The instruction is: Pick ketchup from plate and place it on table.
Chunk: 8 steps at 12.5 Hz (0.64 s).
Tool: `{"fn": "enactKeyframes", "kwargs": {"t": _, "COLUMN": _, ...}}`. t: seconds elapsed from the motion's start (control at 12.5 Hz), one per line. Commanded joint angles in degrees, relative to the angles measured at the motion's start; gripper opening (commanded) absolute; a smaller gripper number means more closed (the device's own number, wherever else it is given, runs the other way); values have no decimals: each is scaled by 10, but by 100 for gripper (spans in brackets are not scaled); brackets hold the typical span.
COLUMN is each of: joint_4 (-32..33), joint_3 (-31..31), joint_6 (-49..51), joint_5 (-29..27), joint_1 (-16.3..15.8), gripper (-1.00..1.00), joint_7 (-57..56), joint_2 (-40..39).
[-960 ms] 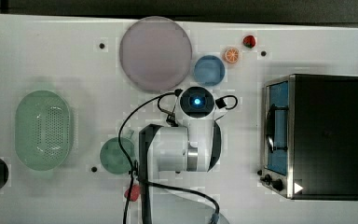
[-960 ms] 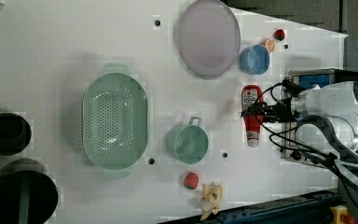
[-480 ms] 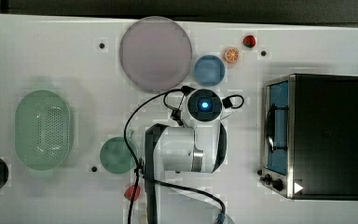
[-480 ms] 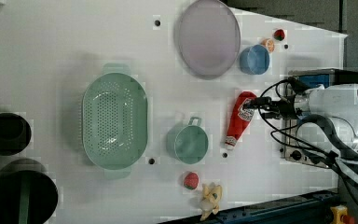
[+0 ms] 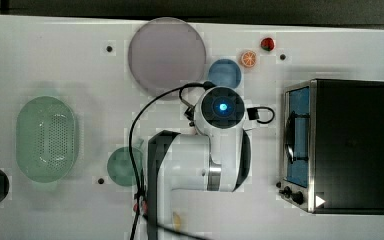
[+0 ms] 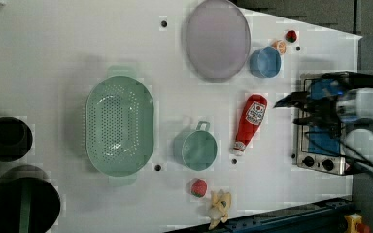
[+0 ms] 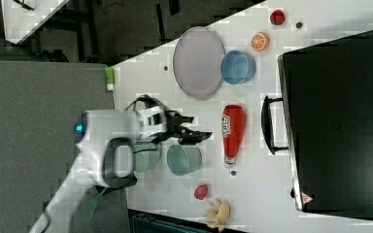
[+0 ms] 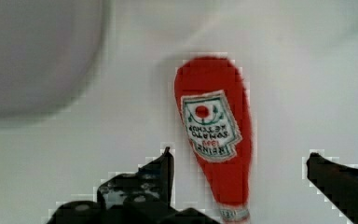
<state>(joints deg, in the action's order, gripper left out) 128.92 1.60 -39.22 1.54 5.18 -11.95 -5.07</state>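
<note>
I see the small red soft ketchup bottle (image 6: pixel 250 123) lying flat on the white tabletop (image 6: pixel 53 48) at centre-right of the left view, well clear of the round greyish-mauve plate (image 6: pixel 216 39) at top centre; my black gripper (image 8: pixel 240 175) hangs spread wide, pinching nothing; placement looks done, only retreat remains; in the top view the arm hides the bottle.

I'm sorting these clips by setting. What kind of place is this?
Probably a lab's mock kitchen: a white table with toy food like a ketchup bottle, a colander, a toaster oven and a robot arm.
</note>
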Motion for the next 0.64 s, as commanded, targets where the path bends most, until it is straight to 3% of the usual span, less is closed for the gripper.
{"fn": "enactKeyframes", "kwargs": {"t": 0.08, "joint_4": -84, "joint_3": 0, "joint_6": 127, "joint_5": -4, "joint_1": 7, "gripper": 100, "joint_7": 122, "joint_2": 71}}
{"fn": "enactKeyframes", "kwargs": {"t": 0.4, "joint_4": -200, "joint_3": 1, "joint_6": 250, "joint_5": -4, "joint_1": 7, "gripper": 100, "joint_7": 128, "joint_2": 90}}
{"fn": "enactKeyframes", "kwargs": {"t": 0.64, "joint_4": -250, "joint_3": 5, "joint_6": 294, "joint_5": -5, "joint_1": 5, "gripper": 100, "joint_7": 128, "joint_2": 86}}
